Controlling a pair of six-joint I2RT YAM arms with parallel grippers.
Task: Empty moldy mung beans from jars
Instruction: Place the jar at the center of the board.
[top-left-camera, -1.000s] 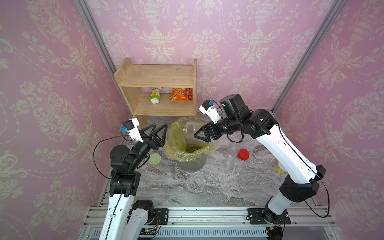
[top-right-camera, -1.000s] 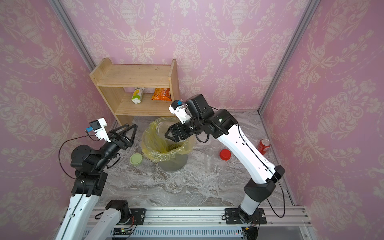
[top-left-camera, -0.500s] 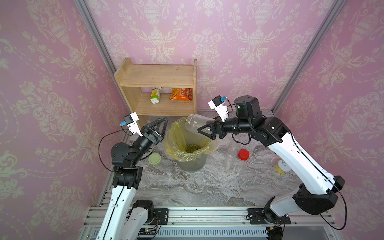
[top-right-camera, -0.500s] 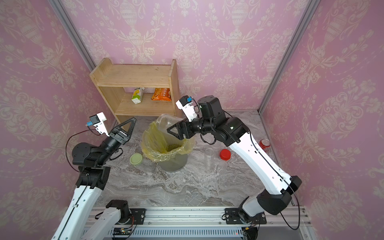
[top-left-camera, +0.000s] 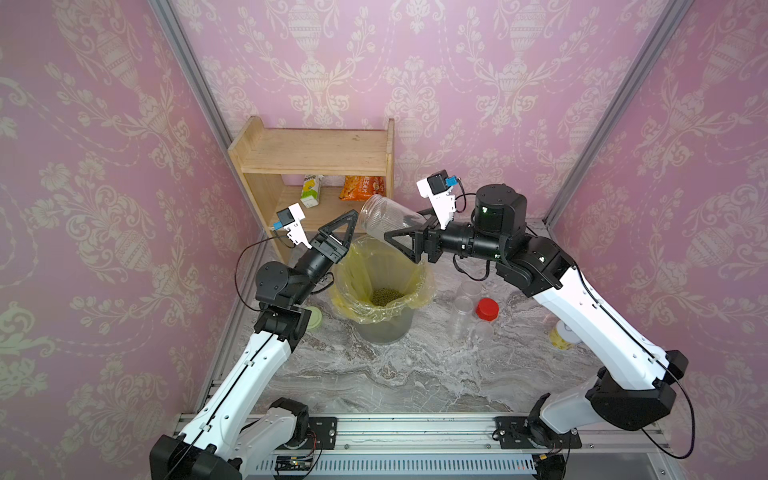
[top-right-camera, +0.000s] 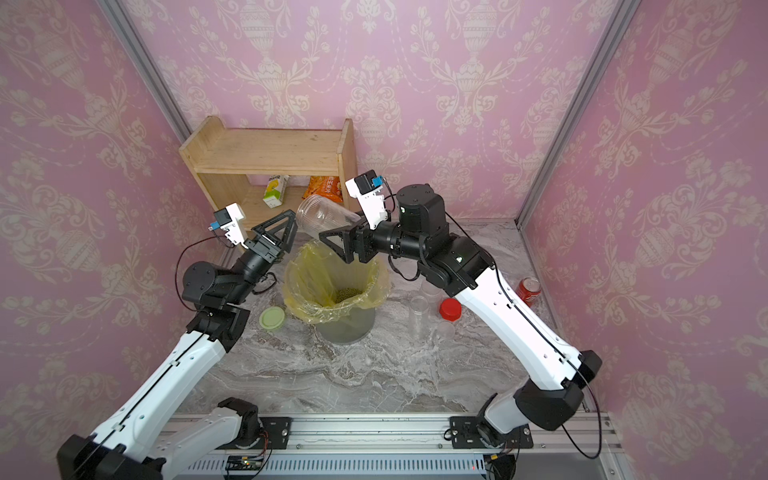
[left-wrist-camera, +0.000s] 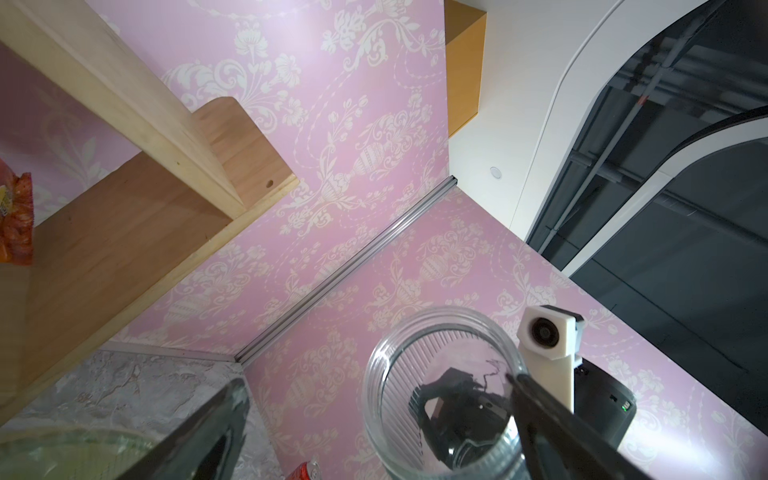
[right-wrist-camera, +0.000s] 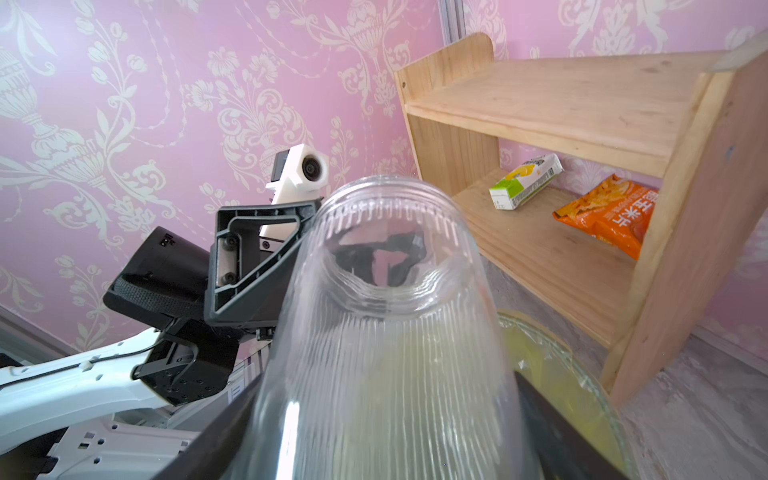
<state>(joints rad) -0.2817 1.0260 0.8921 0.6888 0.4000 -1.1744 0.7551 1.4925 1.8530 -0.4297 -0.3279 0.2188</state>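
A clear ribbed jar is held about level over the far rim of the bin, and it looks empty. My right gripper is shut on its base end. The jar's open mouth points at my left gripper, which is open. In the left wrist view one left finger overlaps the jar's rim; I cannot tell whether they touch. Mung beans lie at the bottom of the yellow-bagged bin.
Right of the bin stand clear empty jars and a red cap. A pale-green lid lies left of the bin. Also here: yellow tin, red soda can, wooden shelf behind.
My right gripper has lifted the jar out of the bin and swung it from mouth-down to about level. The left gripper has risen toward the jar's mouth and opened a little wider.
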